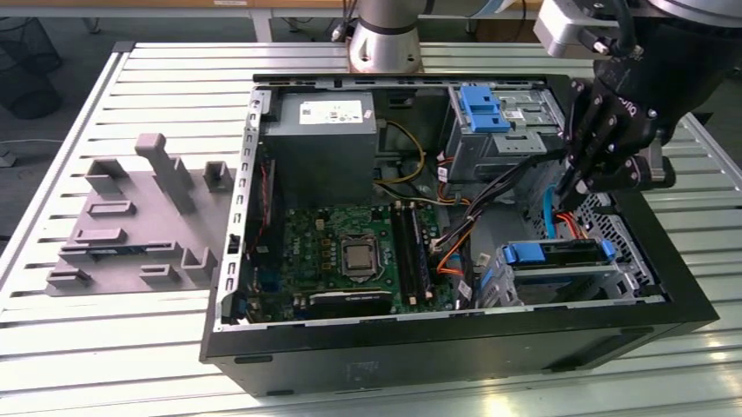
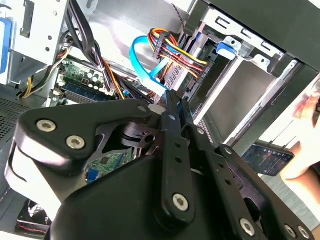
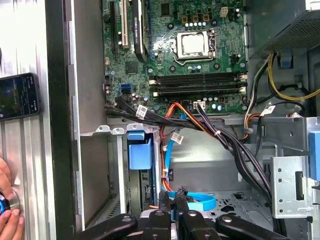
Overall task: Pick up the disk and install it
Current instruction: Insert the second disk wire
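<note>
An open computer case (image 1: pixel 464 347) lies on its side on a slatted metal table (image 1: pixel 116 330), with a green circuit board (image 1: pixel 336 252) on its floor and a grey metal box with a white sticker (image 1: pixel 319 143) toward the far wall. To the exterior view's left of the case sits a grey block of holders (image 1: pixel 128 226).

The disk (image 1: pixel 557 256) sits in a drive bay (image 1: pixel 557 278) at the near corner of the case on the exterior view's right. Its blue plastic bracket faces up, and a little silver metal shows below that. In the first wrist view the blue bracket tab (image 3: pixel 140 150) stands out at the bay's mouth. A second blue bracket (image 1: pixel 481 109) sits in the bay at the far end of the case.

The black gripper (image 1: pixel 568 204) hangs just above and beside the disk, near a blue ribbon cable (image 2: pixel 145 67) and a bundle of orange and black wires (image 2: pixel 175 50). In both wrist views its fingers (image 2: pixel 172 112) stand nearly together, closed with something thin held between them. A hand (image 3: pixel 7 215) rests on the table outside the case, beside a phone (image 3: pixel 19 96).
</note>
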`<control>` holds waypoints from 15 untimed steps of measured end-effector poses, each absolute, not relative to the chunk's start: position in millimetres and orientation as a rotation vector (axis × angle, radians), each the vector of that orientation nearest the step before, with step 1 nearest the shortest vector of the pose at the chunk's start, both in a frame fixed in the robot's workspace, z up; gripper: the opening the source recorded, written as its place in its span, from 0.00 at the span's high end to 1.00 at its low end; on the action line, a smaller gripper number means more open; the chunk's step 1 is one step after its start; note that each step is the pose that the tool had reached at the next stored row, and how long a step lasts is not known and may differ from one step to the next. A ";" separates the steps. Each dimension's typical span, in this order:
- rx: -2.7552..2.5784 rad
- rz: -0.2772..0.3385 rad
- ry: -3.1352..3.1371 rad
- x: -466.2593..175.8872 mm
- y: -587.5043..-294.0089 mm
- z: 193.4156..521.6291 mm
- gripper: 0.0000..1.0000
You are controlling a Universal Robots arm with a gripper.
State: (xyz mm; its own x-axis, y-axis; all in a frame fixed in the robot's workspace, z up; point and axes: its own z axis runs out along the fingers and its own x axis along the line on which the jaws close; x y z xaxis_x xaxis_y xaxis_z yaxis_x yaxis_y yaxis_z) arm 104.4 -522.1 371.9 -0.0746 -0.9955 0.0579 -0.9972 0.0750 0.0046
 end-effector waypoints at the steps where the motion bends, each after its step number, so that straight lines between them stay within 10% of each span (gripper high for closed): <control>1: 2.105 0.055 -2.270 104.4 -522.8 371.3 0.84; 15: 2.138 -0.023 -2.304 104.4 -539.3 360.9 0.84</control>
State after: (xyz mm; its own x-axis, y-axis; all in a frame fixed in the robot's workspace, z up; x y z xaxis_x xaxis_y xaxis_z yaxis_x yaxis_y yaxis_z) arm 104.4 -539.3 360.9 -0.0747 -0.9972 -0.0105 -0.9972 0.0746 0.0099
